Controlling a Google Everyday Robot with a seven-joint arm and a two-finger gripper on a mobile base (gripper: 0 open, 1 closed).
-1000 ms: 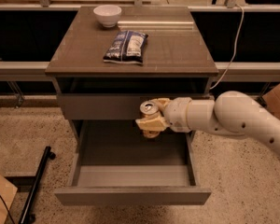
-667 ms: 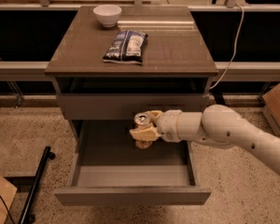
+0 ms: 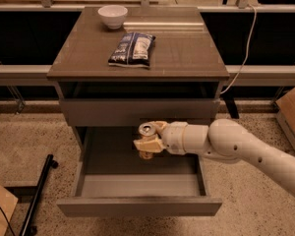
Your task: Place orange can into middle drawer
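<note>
No word, number or brand can be read anywhere. The gripper [image 3: 147, 142] hangs over the open middle drawer [image 3: 137, 206], just below the plain front of the upper drawer [image 3: 98, 113]. Its fingers are clasped round the orange can [image 3: 147, 130], whose side is mostly hidden between them and shows no legible mark. Above and beyond the gripper, on the cabinet top [image 3: 187, 48], the blue-and-white snack bag [image 3: 132, 49] carries pale print and a white patch, none of it legible.

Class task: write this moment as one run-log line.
tool: shut on orange can | position: above open middle drawer | release: not yet
</note>
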